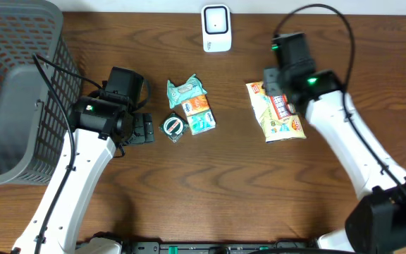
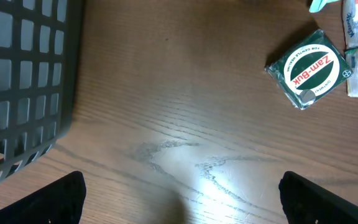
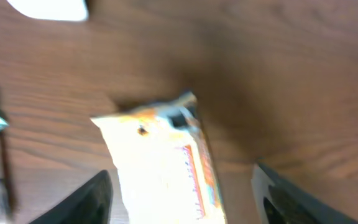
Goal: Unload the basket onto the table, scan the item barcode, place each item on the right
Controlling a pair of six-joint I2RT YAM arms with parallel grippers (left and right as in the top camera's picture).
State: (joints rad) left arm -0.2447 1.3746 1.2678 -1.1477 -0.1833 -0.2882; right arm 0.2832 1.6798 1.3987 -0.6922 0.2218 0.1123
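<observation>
Nearest edge of table (image 1: 231,183): 2 arm bases, 2 white arms reaching away from them, one per side.

Left gripper (image 2: 182,182): released, jaws spread wide, nothing between them, only bare wood under it. It hangs well above the table, between the basket and the item cluster. 2 dark fingers (image 2: 55,202) show in the bottom corners of the left wrist view.

Just beside the left gripper is a cluster of 4 small items, close together:
- 1 green Zam-Buk tin (image 1: 173,127), flat, label up, nearest the left gripper but apart from it.
- 1 white-and-teal pack (image 1: 202,122), touching or nearly touching the tin's right side.
- 1 orange pack (image 1: 199,104), right behind that one.
- 1 teal pack (image 1: 186,91), farthest of the cluster, tilted.

Right of the cluster and well apart from it: 1 snack packet (image 1: 279,113), yellowish with red print, lying flat on the table. This is the item to scan; it is on the wood, not at the scanner.

Right gripper (image 3: 182,171): over the far end of the snack packet, jaws apart, one finger on each side. The right wrist view is blurred; a clear gap shows between the packet and one finger, the other finger is not touching the packet either, how high it sits can't be told. Reads as let go, not grasping.

Left side, running near to far: 1 grey mesh basket (image 1: 20,42), upright, beside the left arm.

Farthest, at the back edge mid-table: 1 white scanner (image 1: 216,28), standing alone, well apart from the packet and both grippers.
</observation>
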